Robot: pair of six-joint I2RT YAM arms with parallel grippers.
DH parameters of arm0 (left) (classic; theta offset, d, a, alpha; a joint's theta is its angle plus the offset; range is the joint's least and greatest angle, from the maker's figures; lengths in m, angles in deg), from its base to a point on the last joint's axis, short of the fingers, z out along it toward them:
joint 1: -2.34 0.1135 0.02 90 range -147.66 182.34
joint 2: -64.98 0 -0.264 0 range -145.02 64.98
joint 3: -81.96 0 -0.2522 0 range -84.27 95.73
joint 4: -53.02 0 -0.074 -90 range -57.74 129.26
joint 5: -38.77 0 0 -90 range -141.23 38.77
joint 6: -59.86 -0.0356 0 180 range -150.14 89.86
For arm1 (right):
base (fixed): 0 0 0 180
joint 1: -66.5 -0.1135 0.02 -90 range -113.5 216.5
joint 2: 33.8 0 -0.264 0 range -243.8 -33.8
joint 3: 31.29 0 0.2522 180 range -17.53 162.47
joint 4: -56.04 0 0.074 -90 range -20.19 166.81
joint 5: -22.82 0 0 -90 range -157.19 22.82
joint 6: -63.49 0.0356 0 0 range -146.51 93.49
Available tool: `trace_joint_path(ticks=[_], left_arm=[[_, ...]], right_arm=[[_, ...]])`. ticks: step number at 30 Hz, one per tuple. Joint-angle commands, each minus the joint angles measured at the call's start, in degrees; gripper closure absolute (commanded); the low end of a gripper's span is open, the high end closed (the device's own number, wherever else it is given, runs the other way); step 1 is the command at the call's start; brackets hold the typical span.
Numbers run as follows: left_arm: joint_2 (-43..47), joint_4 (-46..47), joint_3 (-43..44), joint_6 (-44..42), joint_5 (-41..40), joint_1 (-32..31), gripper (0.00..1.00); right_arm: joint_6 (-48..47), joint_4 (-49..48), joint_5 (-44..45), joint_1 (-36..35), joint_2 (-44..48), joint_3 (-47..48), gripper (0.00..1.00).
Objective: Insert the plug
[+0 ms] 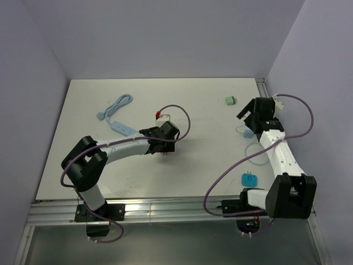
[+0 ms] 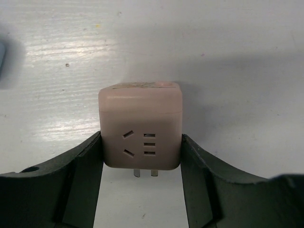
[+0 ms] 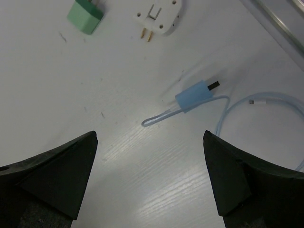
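White table point(image 1: 209, 160), faint wood grain, lightly scuffed; we note a metal rail point(image 1: 165, 210) along its near edge. Pale lilac walls point(image 1: 165, 38) close it in on three sides.

Item one: left gripper point(image 2: 141, 142), mid-table, both fingers point(image 2: 85, 166) pressed against the sides of a pinkish cube plug point(image 2: 140, 114). We record socket slots on the face towards the wrist camera and two metal prongs at the lower edge. We cannot tell whether the cube touches the table.

Item two: blue power strip point(image 1: 122, 128), just beside the left gripper on its far-left side, with its cable point(image 1: 116, 105) looped towards the back.

Item three: right gripper point(image 3: 149, 142), near the far right edge, fingers spread wide with nothing between them.

Item four: light blue cord point(image 3: 194, 96) with a dark tip, lying on the table ahead of the right gripper.

Item five: green plug point(image 3: 85, 16) and white plug point(image 3: 161, 16), near each other, further back.

Item six: flat blue plug point(image 1: 249, 179), near the right arm's base.
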Motion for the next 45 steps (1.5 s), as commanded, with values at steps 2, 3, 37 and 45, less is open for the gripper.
trace_joint_path(ticks=[2, 3, 37, 45], left_arm=[[-0.16, 3.24, -2.47, -2.39, 7.05, -0.12, 0.41], [0.1, 3.95, -3.34, -2.3, 7.93, -0.12, 0.35], [30.16, -3.17, -3.88, -0.19, 14.35, -0.74, 0.0], [29.46, -3.61, -2.74, -1.25, 18.3, -0.56, 0.01]], right_arm=[[-1.15, 3.64, 0.13, 2.2, -4.61, 8.5, 0.02], [-1.15, 4.35, 0.22, 2.73, -5.75, 10.0, 0.02], [8.7, 18.32, -1.55, 3.0, 1.54, 7.9, 0.03], [4.83, 18.69, 1.98, 4.31, -9.25, 17.57, 0.03]])
